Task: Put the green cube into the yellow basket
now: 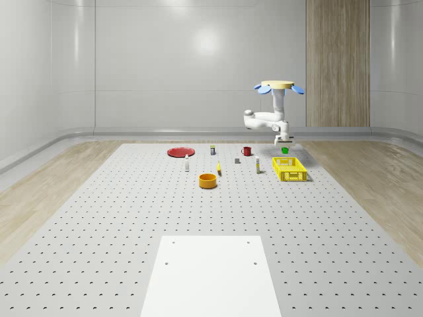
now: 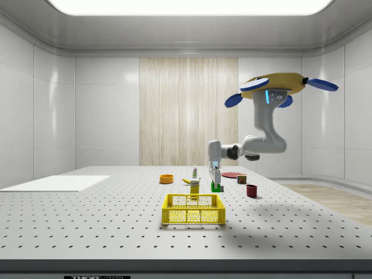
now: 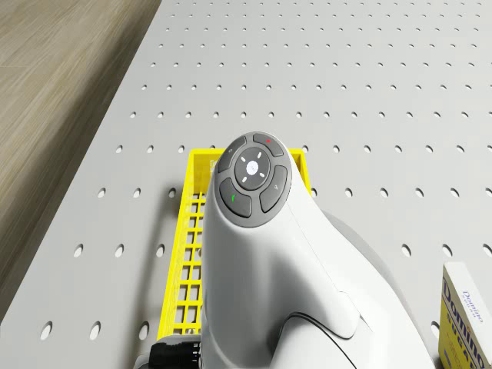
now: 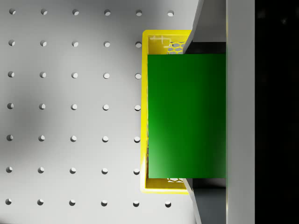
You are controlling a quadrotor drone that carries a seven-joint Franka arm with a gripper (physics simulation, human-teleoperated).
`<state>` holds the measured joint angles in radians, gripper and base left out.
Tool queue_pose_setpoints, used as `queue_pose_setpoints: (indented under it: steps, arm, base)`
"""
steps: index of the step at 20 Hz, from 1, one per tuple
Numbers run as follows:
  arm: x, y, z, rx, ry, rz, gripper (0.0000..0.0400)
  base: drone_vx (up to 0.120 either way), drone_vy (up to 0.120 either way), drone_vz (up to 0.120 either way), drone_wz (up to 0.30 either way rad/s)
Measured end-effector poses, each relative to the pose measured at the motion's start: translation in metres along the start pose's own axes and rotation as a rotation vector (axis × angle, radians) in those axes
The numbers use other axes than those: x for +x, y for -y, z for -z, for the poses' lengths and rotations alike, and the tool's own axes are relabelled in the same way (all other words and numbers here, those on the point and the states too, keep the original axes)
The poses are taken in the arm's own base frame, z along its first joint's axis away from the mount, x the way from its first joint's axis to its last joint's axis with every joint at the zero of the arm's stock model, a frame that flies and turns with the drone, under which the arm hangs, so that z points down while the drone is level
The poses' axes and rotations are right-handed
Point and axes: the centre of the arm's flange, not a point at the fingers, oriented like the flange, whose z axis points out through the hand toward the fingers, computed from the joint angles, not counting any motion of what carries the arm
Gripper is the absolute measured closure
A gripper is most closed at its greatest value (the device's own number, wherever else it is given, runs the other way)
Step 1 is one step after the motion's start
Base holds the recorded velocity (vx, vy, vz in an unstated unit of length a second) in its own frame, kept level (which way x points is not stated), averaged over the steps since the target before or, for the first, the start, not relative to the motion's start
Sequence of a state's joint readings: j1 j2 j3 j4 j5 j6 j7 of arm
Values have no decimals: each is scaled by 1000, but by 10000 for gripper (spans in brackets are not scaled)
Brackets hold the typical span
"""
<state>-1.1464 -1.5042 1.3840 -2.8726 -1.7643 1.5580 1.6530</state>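
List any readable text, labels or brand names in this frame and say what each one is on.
"Domino": blue lettering on the yellow and white box lying on the table beside the arm, seen in the drone view; the line beneath it is cut off and unreadable.
Dark strip along the table's front edge in the side view: lettering too small to read.
The green cube and yellow basket carry no text.

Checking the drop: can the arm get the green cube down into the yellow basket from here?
Probably yes. The pincer holds the green cube above the yellow basket's end; the drone hovers above. Nothing lies between.
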Motion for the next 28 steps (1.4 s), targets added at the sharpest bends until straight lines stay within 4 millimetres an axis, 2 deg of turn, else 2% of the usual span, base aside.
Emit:
queue_pose_setpoints:
  steps: [12, 19, 23, 28]
  arm:
    - [0, 0, 0, 0, 0, 0, 148]
    - [0, 0, 0, 0, 0, 0, 148]
    - [0, 0, -8, 0, 0, -3, 149]
    - [0, 0, -28, 0, 0, 3, 150]
  base:
    - [120, 0, -120, 0]
    - [120, 0, -6, 0]
    - [10, 0, 0, 0]
    - [0, 0, 0, 0]
